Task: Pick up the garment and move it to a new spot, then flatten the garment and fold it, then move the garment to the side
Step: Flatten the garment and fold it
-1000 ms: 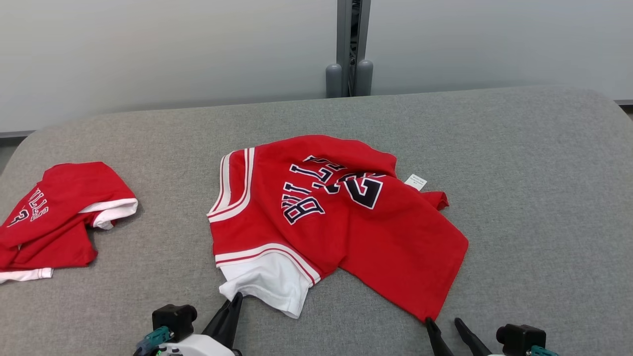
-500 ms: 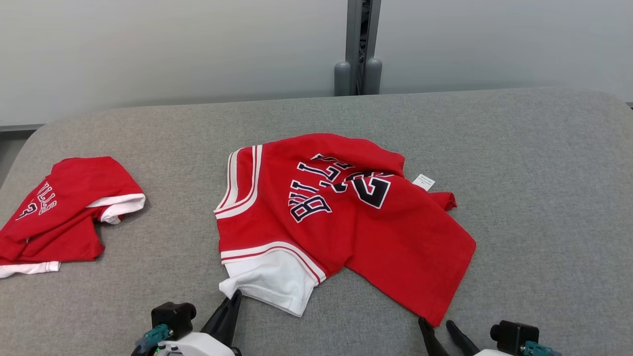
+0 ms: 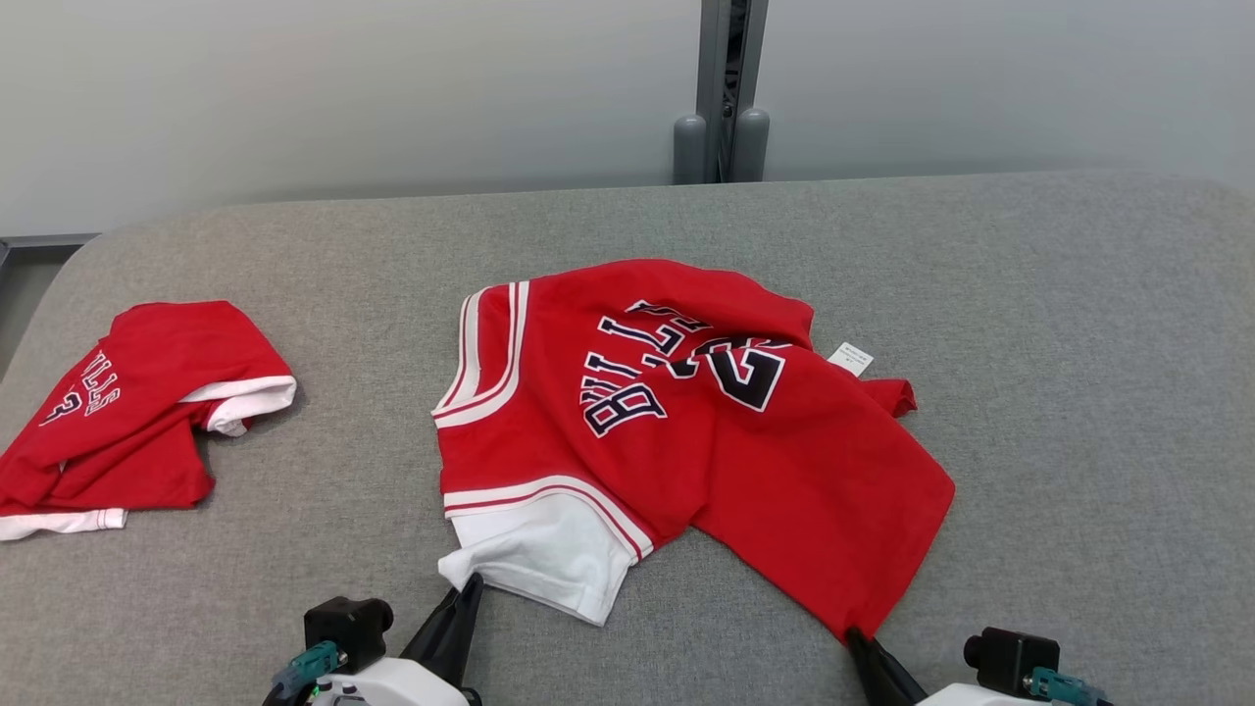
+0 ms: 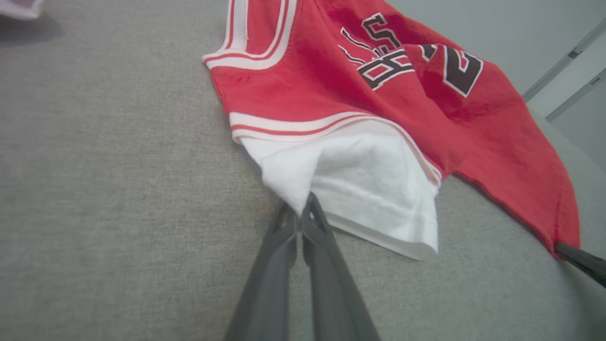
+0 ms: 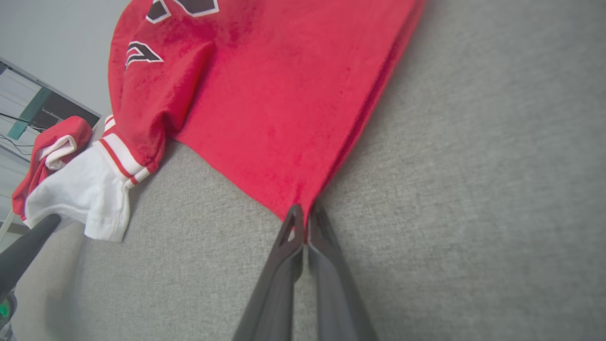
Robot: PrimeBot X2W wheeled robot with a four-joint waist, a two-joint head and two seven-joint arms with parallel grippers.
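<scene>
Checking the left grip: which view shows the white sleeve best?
Left wrist view: the white sleeve is close, with the left gripper shut on its corner. The head view shows it whole but smaller; the right wrist view, small at the left edge.

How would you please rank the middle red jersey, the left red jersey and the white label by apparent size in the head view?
Largest: middle red jersey.
Then: left red jersey, partly cut off by the picture edge.
Smallest: white label.

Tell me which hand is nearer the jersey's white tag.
Right. The right hand pinches the red hem corner below the tag; the left hand grips the white sleeve, farther off.
</scene>
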